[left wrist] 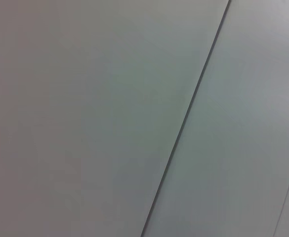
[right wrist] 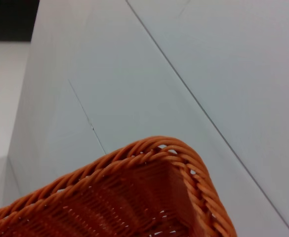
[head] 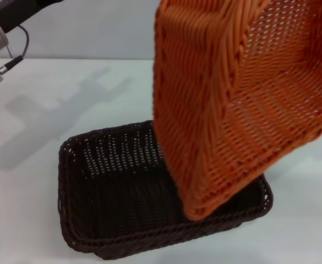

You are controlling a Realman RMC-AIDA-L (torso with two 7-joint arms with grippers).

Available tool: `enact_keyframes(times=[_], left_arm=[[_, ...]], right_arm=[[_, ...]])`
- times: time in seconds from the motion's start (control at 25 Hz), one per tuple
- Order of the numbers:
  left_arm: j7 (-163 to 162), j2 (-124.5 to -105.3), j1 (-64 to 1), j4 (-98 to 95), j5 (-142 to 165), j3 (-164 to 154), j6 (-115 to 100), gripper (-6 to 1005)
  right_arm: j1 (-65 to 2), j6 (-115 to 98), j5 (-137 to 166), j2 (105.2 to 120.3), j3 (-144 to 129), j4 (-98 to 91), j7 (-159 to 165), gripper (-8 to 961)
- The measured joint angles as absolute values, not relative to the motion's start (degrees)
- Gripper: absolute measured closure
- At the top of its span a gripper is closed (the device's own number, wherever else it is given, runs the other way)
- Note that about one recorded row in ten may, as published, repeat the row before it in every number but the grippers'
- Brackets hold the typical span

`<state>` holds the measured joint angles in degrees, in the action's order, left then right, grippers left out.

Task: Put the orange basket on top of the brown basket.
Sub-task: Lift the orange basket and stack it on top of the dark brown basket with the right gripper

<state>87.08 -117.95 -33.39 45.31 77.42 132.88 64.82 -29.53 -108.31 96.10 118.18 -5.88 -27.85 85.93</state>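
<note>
Your bright orange rectangular woven wicker-style basket (head: 243, 99) hangs in the air, tipped steeply, its lowest corner dipping over the near right part of the dark chocolate-brown woven wicker-style basket (head: 111, 187), which sits flat on the pale tabletop (head: 23, 209). Whether that corner touches the brown rim you cannot tell.

Expect the orange basket to be light and fairly stiff, with some flex in the open-weave sides; the braided rim is probably the firmest place to hold. Held at one edge, it will likely swing and tilt, so level it before lowering.

The right arm presumably carries it, but no view shows its fingers, so their state cannot be told. The left arm (head: 1, 22) is parked at the far left, fingers unseen.

Only the head view shows both baskets together. The right wrist view adds a close look at one braided orange corner; the left wrist view shows only blank panels.
</note>
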Motion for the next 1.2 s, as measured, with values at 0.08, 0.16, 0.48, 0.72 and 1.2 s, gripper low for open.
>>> enact_keyframes(times=[0.08,0.16,0.48,0.72,1.2], left_arm=[[87.09,-117.95,-33.77,45.21,77.32,132.89,64.44,138],[87.09,-117.95,-33.77,45.21,77.32,132.89,64.44,138],[88.25,-117.95,-36.00,43.30,77.17,133.22,63.53,138],[89.51,-117.94,-36.91,41.74,77.08,133.93,63.21,138],[89.80,-117.94,-36.05,41.66,75.99,134.03,63.58,139]], right_arm=[[-29.51,-107.88,96.11,118.24,-5.94,-23.90,82.92,796],[-29.28,-107.11,96.27,118.34,-6.07,-20.38,79.70,791],[-29.03,-100.30,96.46,118.72,-12.05,-9.09,69.68,768],[-29.55,-94.26,96.52,118.88,-20.75,-6.01,68.24,751],[-27.97,-91.03,95.95,118.61,-23.05,-9.31,68.70,493]])
